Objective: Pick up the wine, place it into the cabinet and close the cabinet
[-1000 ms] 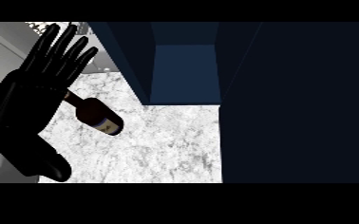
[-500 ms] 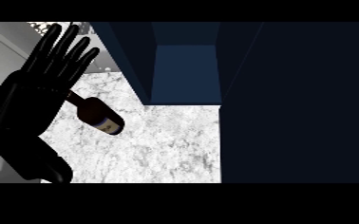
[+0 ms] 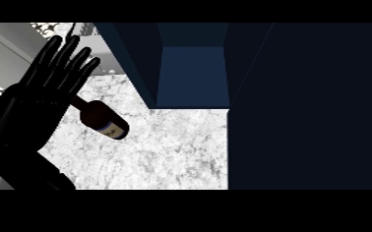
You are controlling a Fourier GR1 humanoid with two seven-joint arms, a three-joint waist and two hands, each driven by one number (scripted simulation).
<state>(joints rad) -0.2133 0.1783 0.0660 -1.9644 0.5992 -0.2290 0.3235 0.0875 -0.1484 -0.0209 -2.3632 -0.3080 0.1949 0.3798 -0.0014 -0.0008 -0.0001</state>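
In the head view, the only one given, the left hand (image 3: 54,76) shows at the left edge with its fingers straight and spread, pointing up the frame, grasping nothing; the right hand does not show at all, so nothing can be said of it; the wine bottle (image 3: 102,119) stands upright on the pale speckled counter (image 3: 167,147), its neck running under the heel of that open hand and its labelled end pointing down and to the right, whether neck and palm touch is not clear from this angle; the cabinet (image 3: 189,73) stands open just beyond, its blue inside visible between dark walls, and a broad dark panel (image 3: 298,108) fills the right of the frame, probably the open door, though that is a judgement. The risks, as I judge them, follow from this layout: a standing bottle may tip over if a straight-fingered hand brushes it before curling round; a grasp taken near the neck could let the heavy end swing; and the dark wall nearest the bottle could catch it on the way in.
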